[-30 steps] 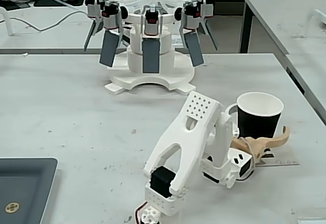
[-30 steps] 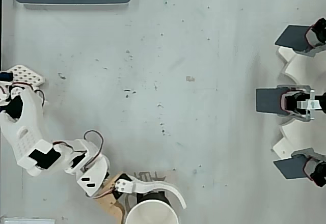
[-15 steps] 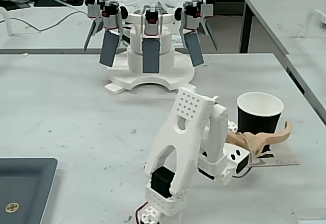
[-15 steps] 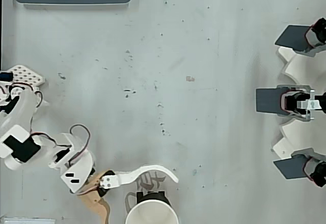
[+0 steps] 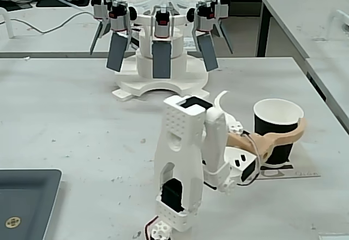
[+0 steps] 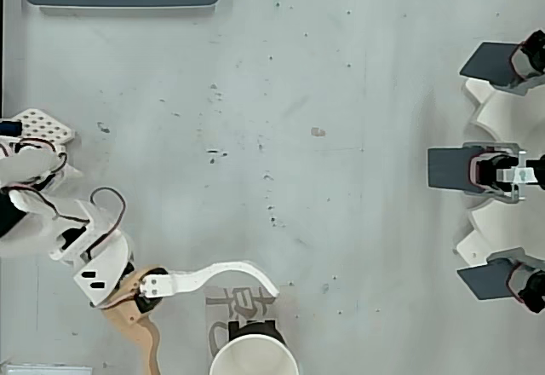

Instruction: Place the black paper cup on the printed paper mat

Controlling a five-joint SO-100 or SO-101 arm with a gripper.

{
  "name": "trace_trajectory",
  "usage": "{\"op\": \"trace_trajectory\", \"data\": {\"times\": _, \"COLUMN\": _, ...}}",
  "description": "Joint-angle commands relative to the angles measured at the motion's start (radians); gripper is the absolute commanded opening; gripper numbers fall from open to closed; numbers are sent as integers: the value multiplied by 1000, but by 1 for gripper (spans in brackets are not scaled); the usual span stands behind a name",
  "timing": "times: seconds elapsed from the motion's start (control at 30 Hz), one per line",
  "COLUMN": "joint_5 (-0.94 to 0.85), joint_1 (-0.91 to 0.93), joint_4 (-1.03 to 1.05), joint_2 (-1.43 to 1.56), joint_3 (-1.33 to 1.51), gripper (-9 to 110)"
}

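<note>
Nearest to the camera in the fixed view stands the white arm (image 5: 182,169), and behind it the fingers (image 5: 289,136) reach to the right, spread apart around the black paper cup (image 5: 276,128): the tan finger (image 5: 272,137) curves across the cup's front wall, while the white finger (image 5: 221,101) stands well clear on the left. The cup is upright on the printed paper mat (image 5: 297,172), at the right side of the tabletop (image 5: 71,109), so the placing looks done and the step in hand seems to be the release. The next move calls for drawing the fingers back without pushing the cup over. The black bars on the mat are visible here, but the small lettering is too fine to read. In the overhead view the cup (image 6: 254,356) sits at the lower edge, covering part of the mat (image 6: 240,304); a grey Chinese character shows there, which I cannot read. The white finger (image 6: 223,274) is apart from the rim, and the tan finger (image 6: 146,337) lies further left.
</note>
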Motion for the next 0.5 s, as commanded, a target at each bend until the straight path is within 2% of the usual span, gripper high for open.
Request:
{"op": "trace_trajectory", "data": {"times": 0.0, "joint_5": 11, "joint_1": -31, "joint_4": -28, "joint_2": 126, "joint_3": 40, "gripper": 48}}
{"op": "trace_trajectory", "data": {"times": 0.47, "joint_5": 0, "joint_1": -230, "joint_4": -29, "joint_2": 402, "joint_3": 192, "gripper": 37}}
